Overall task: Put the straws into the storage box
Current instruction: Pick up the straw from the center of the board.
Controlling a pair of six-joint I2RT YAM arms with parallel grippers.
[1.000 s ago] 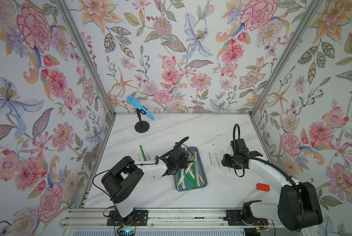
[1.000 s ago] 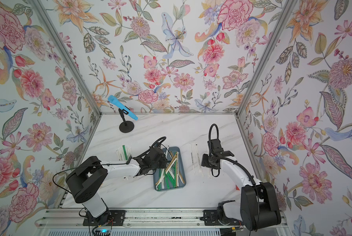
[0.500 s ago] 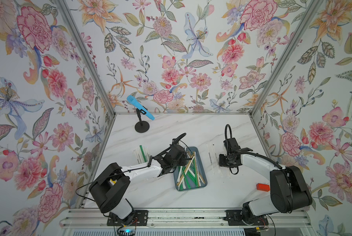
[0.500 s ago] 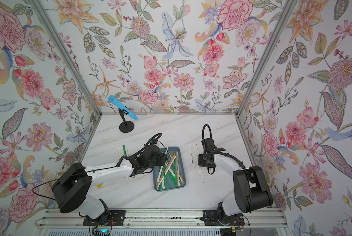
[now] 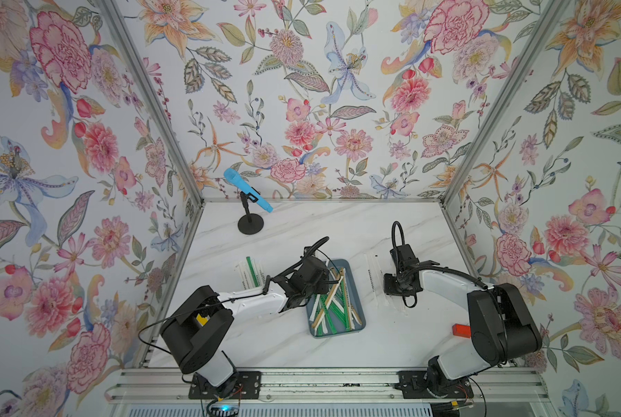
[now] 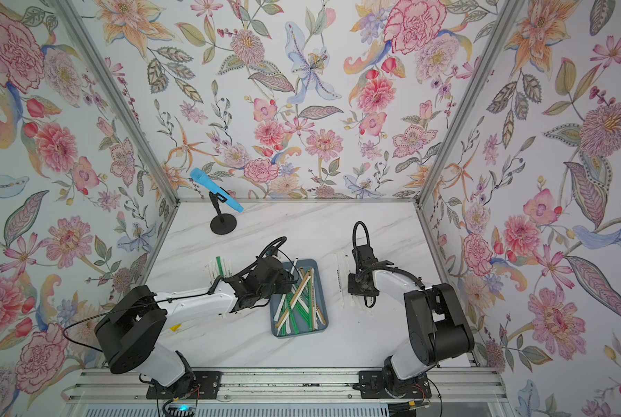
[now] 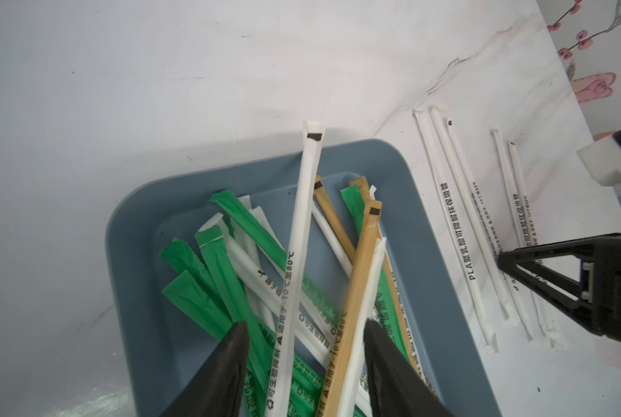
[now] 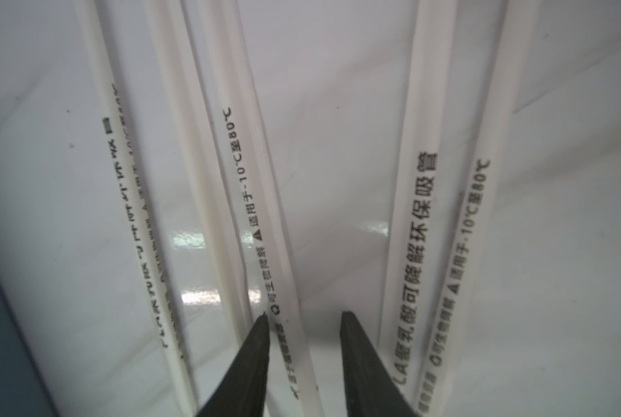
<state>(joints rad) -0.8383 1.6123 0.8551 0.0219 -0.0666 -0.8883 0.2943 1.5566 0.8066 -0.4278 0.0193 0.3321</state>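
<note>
In both top views the storage box (image 5: 338, 334) sits on the white marble table (image 5: 283, 346) between the two arms. It holds a crossed heap of green, white and tan straws (image 5: 332, 305). The left gripper (image 5: 298, 301) hangs over the box's left edge; from up here its fingers are hidden under the wrist. The right gripper (image 5: 395, 293) is low over a row of loose white straws (image 5: 371, 278) lying on the table right of the box (the lot nearly parallel). A few more, one of them a green straw (image 5: 252, 270), lie left of the box, partly under the left arm. A blue microphone (image 5: 249, 191) stands at the back, and a small red block (image 5: 460, 330) sits beside the right arm's base.

From the left wrist, the fingers (image 7: 238, 346) stand wide apart above the box, gripping nothing. A long white straw (image 7: 298, 252) and a tan straw (image 7: 356, 289) lie in the gap between them. The white one's far end rests on the rim and pokes past it. Beyond the box, a black finger of the right gripper is down among the loose row.

From the right wrist, the fingertips (image 8: 262, 343) are set narrowly astride one printed white straw (image 8: 255, 216). One tip is against its edge, and bare table shows between the straw and the other tip, so it is not clamped. Other white straws lie on either side, and a blue-grey edge of the box shows at the frame's border.
</note>
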